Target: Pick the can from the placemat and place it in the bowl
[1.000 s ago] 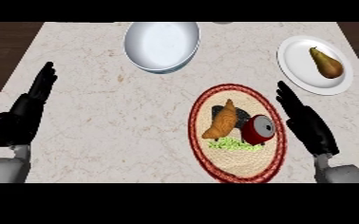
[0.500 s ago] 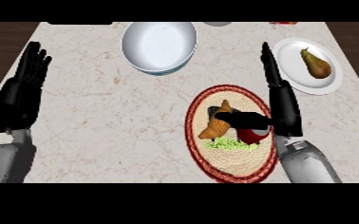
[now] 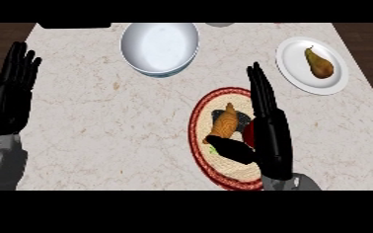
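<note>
Can (image 3: 249, 133) just beside right hand (image 3: 272, 139)

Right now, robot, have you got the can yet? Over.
Right hand open, by the can, not gripping. Can on placemat, mostly hidden. Left hand open, resting at left edge. Brown food beside can.

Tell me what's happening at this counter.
The robot's right hand is over the round placemat, fingers straight, right beside the red can, which the palm mostly hides. The can is not yet lifted. The white bowl sits empty at the counter's far side. The left hand rests open at the left edge.
</note>
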`<move>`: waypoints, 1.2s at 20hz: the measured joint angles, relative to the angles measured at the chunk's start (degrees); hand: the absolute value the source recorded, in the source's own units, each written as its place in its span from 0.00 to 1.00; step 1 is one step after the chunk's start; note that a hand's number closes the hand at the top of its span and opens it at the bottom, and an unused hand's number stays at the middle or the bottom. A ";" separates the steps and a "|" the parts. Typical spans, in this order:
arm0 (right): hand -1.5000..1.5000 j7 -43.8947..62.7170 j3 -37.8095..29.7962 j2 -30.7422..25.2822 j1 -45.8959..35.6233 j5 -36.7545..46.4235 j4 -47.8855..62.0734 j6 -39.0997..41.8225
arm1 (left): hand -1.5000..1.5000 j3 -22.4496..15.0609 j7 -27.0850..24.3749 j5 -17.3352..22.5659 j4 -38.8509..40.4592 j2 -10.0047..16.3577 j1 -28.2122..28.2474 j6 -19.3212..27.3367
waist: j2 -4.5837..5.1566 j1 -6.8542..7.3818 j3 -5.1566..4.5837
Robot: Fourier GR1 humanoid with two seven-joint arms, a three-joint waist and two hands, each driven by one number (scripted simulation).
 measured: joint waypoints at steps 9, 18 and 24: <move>0.00 28.37 2.42 -3.77 -0.27 7.20 -15.14 28.87 | 0.50 0.49 0.12 0.20 -0.92 0.08 0.76 -0.24 | -0.03 -0.34 -0.03; 0.00 38.72 1.85 -4.56 -0.78 -3.65 -24.98 48.41 | 0.50 0.22 1.32 -0.07 -0.51 -0.36 -1.62 0.17 | 0.62 0.55 0.09; 0.00 39.03 -1.69 -5.47 0.25 -7.27 -24.81 52.43 | 0.50 0.55 1.36 0.01 -0.55 -0.08 -1.96 -0.72 | 0.82 1.23 0.19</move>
